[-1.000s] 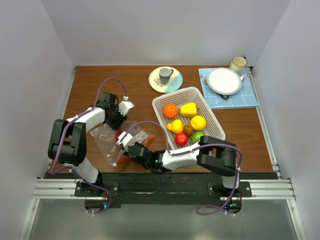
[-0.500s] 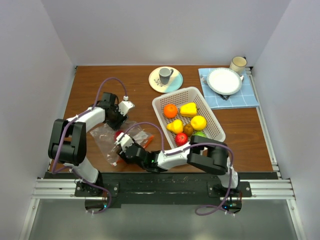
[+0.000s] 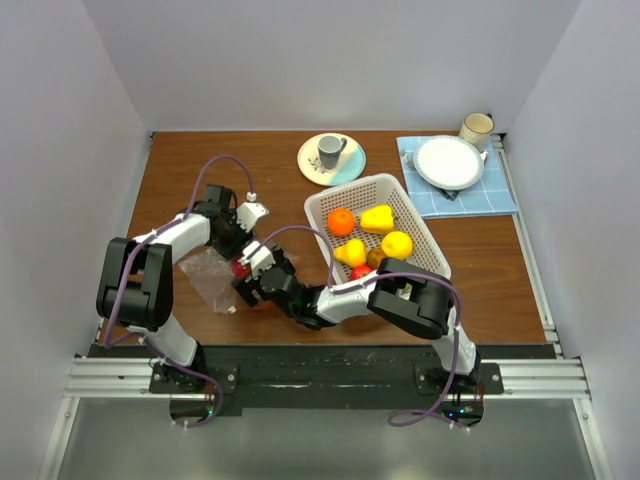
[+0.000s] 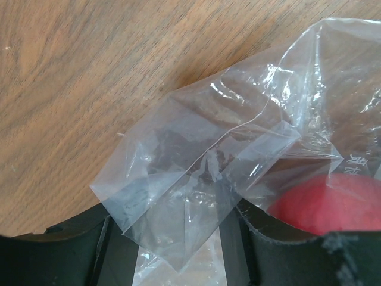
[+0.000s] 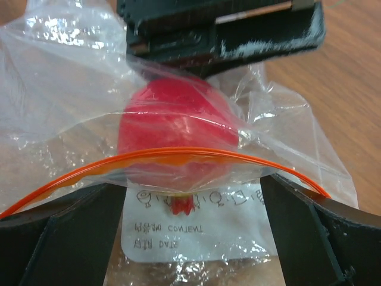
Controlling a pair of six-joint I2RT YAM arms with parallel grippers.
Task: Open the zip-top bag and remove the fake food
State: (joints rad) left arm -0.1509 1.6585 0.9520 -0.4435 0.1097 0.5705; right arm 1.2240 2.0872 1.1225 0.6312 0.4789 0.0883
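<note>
The zip-top bag [image 3: 210, 275] lies crumpled on the wooden table, with one red piece of fake food [image 3: 240, 267] inside it. In the right wrist view the orange zip [image 5: 178, 153] arcs across in front of that red fruit [image 5: 178, 131]. My right gripper [image 5: 193, 232] is open wide, its fingers either side of the bag's mouth and white label. My left gripper [image 4: 175, 262] stands at the bag's far end with its fingers apart. Clear film [image 4: 202, 167] fills the gap, and the red fruit [image 4: 333, 202] sits outside the right finger. More fake food fills the basket [image 3: 430, 245].
The white basket holds an orange [image 3: 341, 221], a yellow pepper [image 3: 377, 218], a lemon [image 3: 396, 244] and other fruit. Behind it are a saucer with a grey cup [image 3: 331, 158], a white plate [image 3: 449, 162] on a blue cloth, and a mug [image 3: 476, 128].
My right gripper has gone from nearly shut to wide open and moved forward to the bag's mouth. The bag has bunched toward the left gripper, which has stayed still.
</note>
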